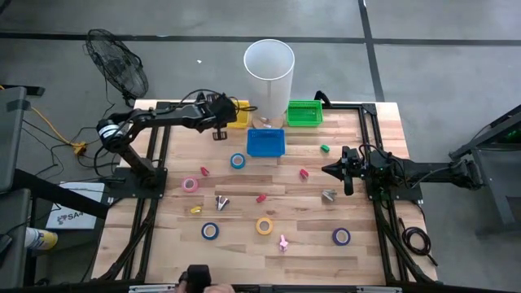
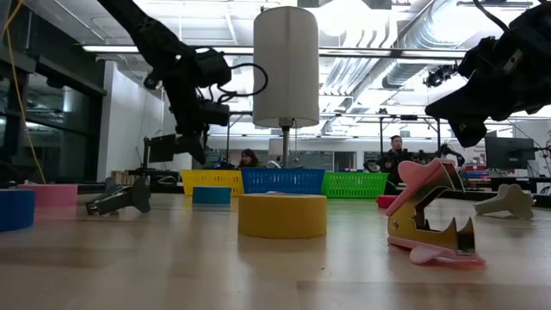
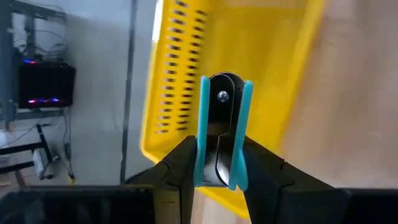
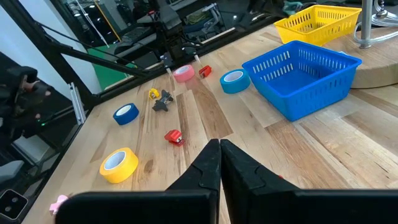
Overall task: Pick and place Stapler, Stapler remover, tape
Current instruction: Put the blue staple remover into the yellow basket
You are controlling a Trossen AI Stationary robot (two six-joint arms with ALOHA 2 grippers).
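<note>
**Left arm carries staple remover to the yellow basket**

The left gripper is clamped on a teal staple remover, held above the yellow basket at the table's far edge; the blue basket and green basket sit beside it. To drop well, I judge the gripper should centre over the basket's open interior, not its perforated wall, lower slightly, then release. The right gripper waits over the table's right side, fingers pressed together, holding nothing. Tape rolls, such as the yellow roll, lie on the table.
</note>
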